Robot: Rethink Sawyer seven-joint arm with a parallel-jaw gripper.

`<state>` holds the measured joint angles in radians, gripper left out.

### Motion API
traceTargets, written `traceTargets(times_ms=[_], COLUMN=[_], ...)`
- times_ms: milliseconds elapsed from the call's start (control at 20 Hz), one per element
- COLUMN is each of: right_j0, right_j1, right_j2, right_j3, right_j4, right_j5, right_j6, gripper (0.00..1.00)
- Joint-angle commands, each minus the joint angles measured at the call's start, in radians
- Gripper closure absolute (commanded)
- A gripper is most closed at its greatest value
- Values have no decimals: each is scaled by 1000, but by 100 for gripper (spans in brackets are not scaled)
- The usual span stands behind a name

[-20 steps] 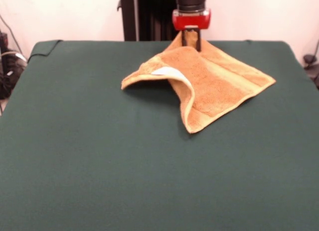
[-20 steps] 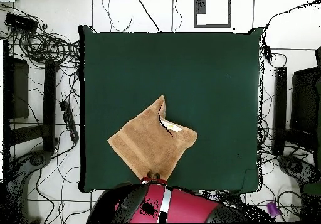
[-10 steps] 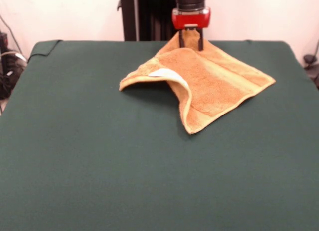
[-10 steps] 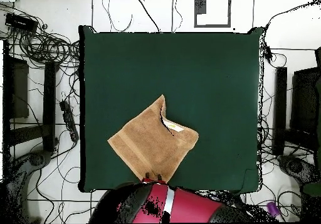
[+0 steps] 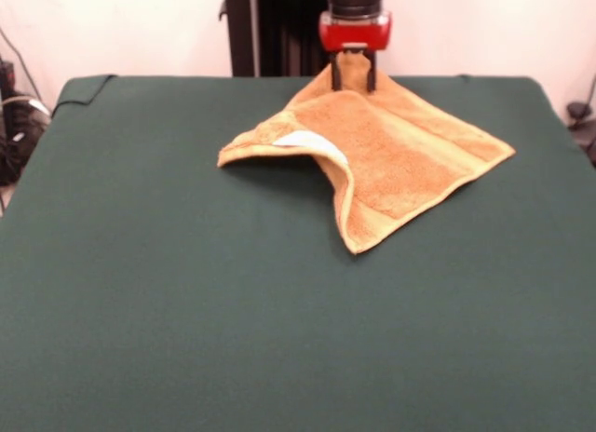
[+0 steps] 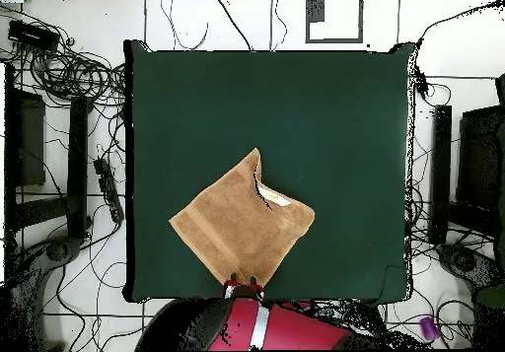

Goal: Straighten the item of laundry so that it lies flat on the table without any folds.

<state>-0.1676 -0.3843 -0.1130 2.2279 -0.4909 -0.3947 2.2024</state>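
1. Orange-tan terry towel [image 5: 391, 153] lies on the dark green table [image 5: 186, 311], toward the far side in front view and right of centre.
2. Overhead view: towel [image 6: 237, 225] sits low in the picture, near the table's [image 6: 335, 121] bottom edge, left of centre, turned like a diamond.
3. Gripper [image 5: 353, 71] w/ red body & black fingers stands open at the towel's far corner; corner is lifted off the cloth, fabric rising to a peak between the fingers. Fingers wide open around the corner.
4. Overhead: gripper [image 6: 244, 285] at the towel's bottom tip, just at the table edge; red and black arm [image 6: 261, 326] below it.
5. Towel not flat. Front view: left part is folded over, edge curling up and standing off the table w/ shadow under it.
6. Small white label [image 5: 303, 138] shows on the upper side of that raised fold; overhead it shows pale at the towel's right side [image 6: 276, 200].
7. Woven border band [image 5: 466, 145] runs along the right-hand part in front view, which lies flat on the table; near tip points toward the camera.
8. Rest of the table is bare green cloth; cables [image 6: 69, 72] on the floor around it in overhead view.
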Motion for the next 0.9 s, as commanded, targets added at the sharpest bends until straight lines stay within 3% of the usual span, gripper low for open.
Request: traceTargets(times_ms=[50, 350, 750, 900], right_j0=[55, 40, -5, -11], right_j1=[-128, -191, -500, -558], right_j2=[83, 133, 260, 292], right_j3=[-215, -233, -155, -171], right_j4=[117, 119, 186, 221], right_j5=[302, 402, 709, 814], right_j6=[12, 40, -12, -39], gripper=[0, 0, 0, 0])
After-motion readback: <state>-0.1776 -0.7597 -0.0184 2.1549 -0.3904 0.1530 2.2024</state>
